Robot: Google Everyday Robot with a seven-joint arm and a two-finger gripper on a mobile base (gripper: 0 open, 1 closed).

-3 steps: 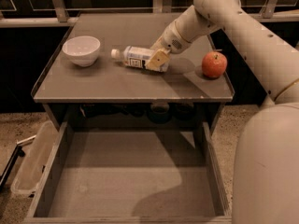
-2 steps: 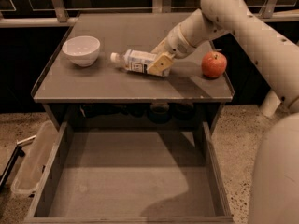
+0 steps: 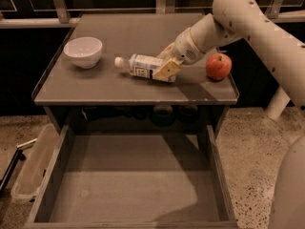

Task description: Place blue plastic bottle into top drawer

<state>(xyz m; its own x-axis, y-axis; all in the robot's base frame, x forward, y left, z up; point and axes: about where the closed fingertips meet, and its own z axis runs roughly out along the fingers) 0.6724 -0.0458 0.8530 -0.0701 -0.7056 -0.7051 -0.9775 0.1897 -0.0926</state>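
The plastic bottle [image 3: 139, 66] with a blue-printed white label lies on its side on the grey tabletop [image 3: 119, 87], white cap pointing left toward the bowl. My gripper [image 3: 165, 68] is at the bottle's right end, with its tan fingers [image 3: 164, 71] closed around the bottle's base. My arm reaches in from the upper right. The top drawer [image 3: 51, 178] is pulled open below the table's front edge, and its flat grey bottom is bare.
A white bowl [image 3: 83, 51] stands at the tabletop's left. A red apple [image 3: 218, 66] sits just right of my gripper, near the table's right edge. A clear plastic bin [image 3: 31, 168] lies on the floor left of the drawer.
The bottle and my gripper have shifted together a little toward the table's front edge. The bowl and apple have stayed in place.
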